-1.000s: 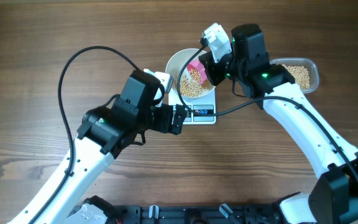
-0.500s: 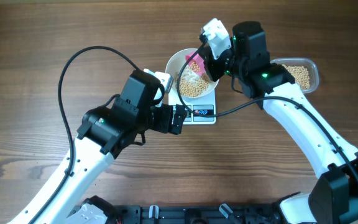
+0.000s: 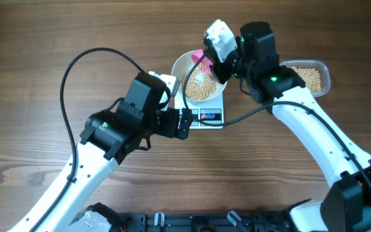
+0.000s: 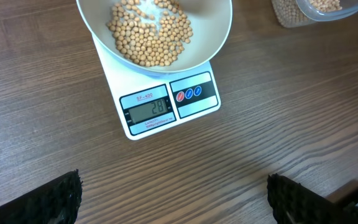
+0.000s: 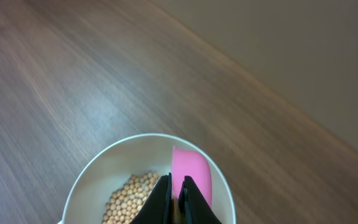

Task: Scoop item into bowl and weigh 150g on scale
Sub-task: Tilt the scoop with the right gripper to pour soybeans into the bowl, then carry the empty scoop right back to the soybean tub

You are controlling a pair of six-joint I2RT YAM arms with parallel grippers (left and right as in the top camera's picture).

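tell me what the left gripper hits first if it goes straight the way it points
Most likely the scale's front edge, just ahead of the open left gripper. Its tilt is hard to judge, so it could touch the table short of the scale first.

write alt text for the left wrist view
A white bowl holding a heap of beige beans sits on a white scale on a wooden table, its display facing the camera. A clear tub of more beans shows at top right, and the open jaws of the left gripper frame the bottom corners.
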